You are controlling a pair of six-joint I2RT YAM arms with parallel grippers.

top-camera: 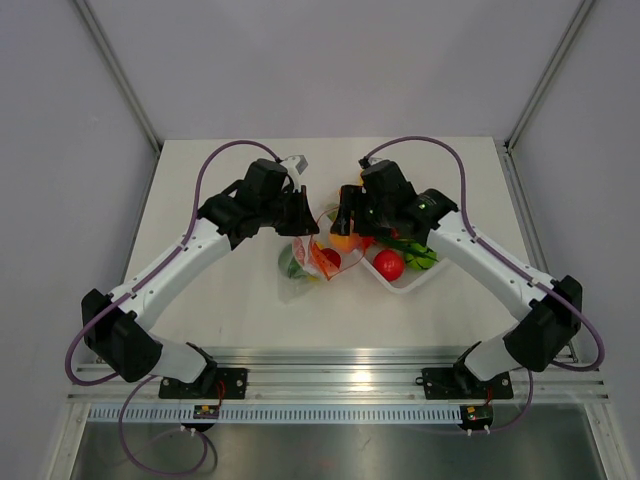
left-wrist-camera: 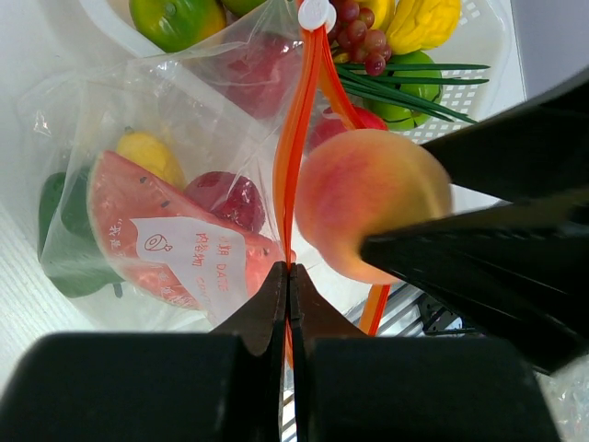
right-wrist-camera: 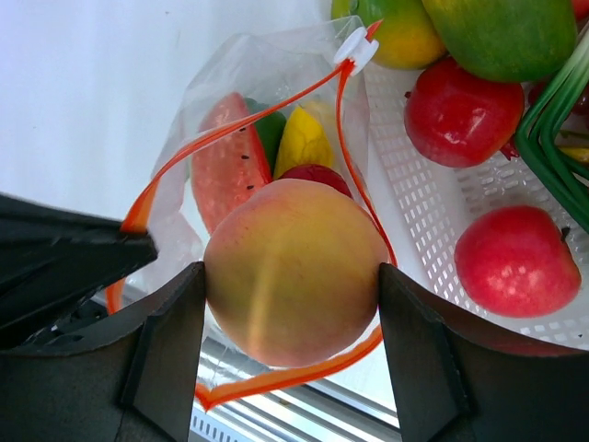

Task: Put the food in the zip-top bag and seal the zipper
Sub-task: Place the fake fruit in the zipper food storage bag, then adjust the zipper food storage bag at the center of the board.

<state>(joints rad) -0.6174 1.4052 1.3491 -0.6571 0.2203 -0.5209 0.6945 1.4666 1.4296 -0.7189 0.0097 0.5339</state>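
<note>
The zip-top bag [top-camera: 303, 262] lies left of the white tray, its mouth pulled into an open loop. Through the clear plastic show a watermelon slice [left-wrist-camera: 129, 212], a yellow piece [right-wrist-camera: 302, 140] and a dark red fruit [left-wrist-camera: 225, 198]. My left gripper [left-wrist-camera: 291, 272] is shut on the orange-red zipper [left-wrist-camera: 294, 157] at one side of the mouth. My right gripper [right-wrist-camera: 293, 276] is shut on a peach [right-wrist-camera: 293, 267], which hangs right over the open mouth, inside the zipper's loop [right-wrist-camera: 239, 124] as seen from the right wrist. In the top view both grippers meet over the bag, left gripper [top-camera: 308, 222] and right gripper [top-camera: 347, 235].
The white perforated tray [right-wrist-camera: 414, 184] sits right of the bag with more food: two red apples [right-wrist-camera: 460, 115] [right-wrist-camera: 515, 258], a green-orange fruit [right-wrist-camera: 502, 32], grapes [left-wrist-camera: 363, 37] and green stalks [left-wrist-camera: 414, 87]. The white zipper slider [right-wrist-camera: 354, 46] sits at the far end of the mouth.
</note>
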